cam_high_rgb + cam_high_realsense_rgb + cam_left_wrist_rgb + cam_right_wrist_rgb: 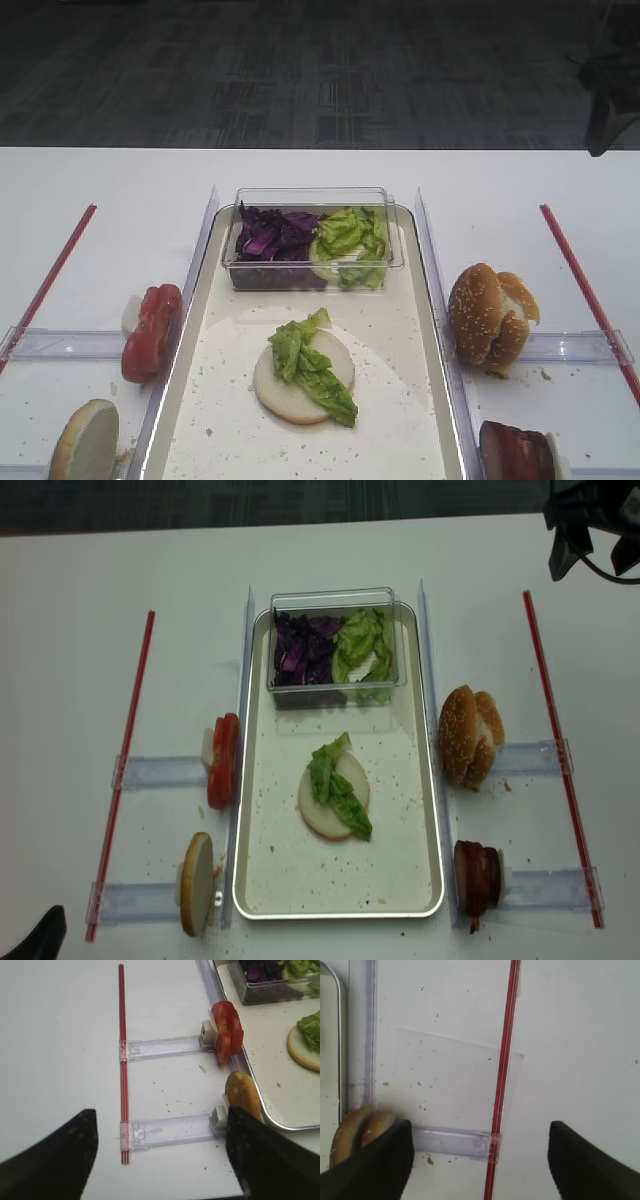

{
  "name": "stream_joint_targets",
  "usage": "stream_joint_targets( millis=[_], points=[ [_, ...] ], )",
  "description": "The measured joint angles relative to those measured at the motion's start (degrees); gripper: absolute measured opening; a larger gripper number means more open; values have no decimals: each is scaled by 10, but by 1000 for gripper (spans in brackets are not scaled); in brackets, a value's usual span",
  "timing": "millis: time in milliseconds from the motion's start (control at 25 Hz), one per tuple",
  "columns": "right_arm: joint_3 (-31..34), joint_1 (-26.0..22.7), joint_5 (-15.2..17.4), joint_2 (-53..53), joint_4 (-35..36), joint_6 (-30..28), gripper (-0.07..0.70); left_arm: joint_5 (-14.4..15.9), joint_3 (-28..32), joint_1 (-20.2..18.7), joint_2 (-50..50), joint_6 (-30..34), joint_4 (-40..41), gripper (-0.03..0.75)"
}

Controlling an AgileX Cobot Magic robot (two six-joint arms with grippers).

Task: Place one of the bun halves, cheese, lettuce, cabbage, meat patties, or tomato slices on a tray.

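On the tray (420, 400), the lettuce (312, 368) already lies diagonally across a pale bun half (290, 395). Your right end effector (480, 1155) hangs wide open and empty, the sesame bun halves (355, 1130) at its left fingertip, nearest.

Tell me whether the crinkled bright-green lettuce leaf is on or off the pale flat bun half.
On: the lettuce leaf drapes across the bun half, one end overhanging.

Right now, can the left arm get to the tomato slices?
Probably yes. The left pincer hangs open over bare table, and the tomato slices stand just ahead of it beside the tray, with only low clear holders between, nothing over them.
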Motion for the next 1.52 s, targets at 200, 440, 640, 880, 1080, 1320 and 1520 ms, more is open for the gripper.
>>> stream_joint_targets(
  millis=[200, 440, 640, 880, 1080, 1320, 1520],
  points=[
    [55, 0, 0, -92, -1, -3, 575, 0, 0, 0, 0, 0, 0, 491],
    [138, 0, 3, -219, -7, -4, 575, 0, 0, 0, 0, 0, 0, 491],
    [213, 0, 6, -325, -9, -4, 575, 0, 0, 0, 0, 0, 0, 491],
    [303, 0, 9, -454, -9, -4, 575, 0, 0, 0, 0, 0, 0, 491],
    [371, 0, 3, -553, -9, -4, 575, 0, 0, 0, 0, 0, 0, 491],
    [450, 0, -15, -657, -18, -5, 575, 0, 0, 0, 0, 0, 0, 491],
    [498, 0, -16, -739, -20, -5, 575, 0, 0, 0, 0, 0, 0, 491]
  ],
)
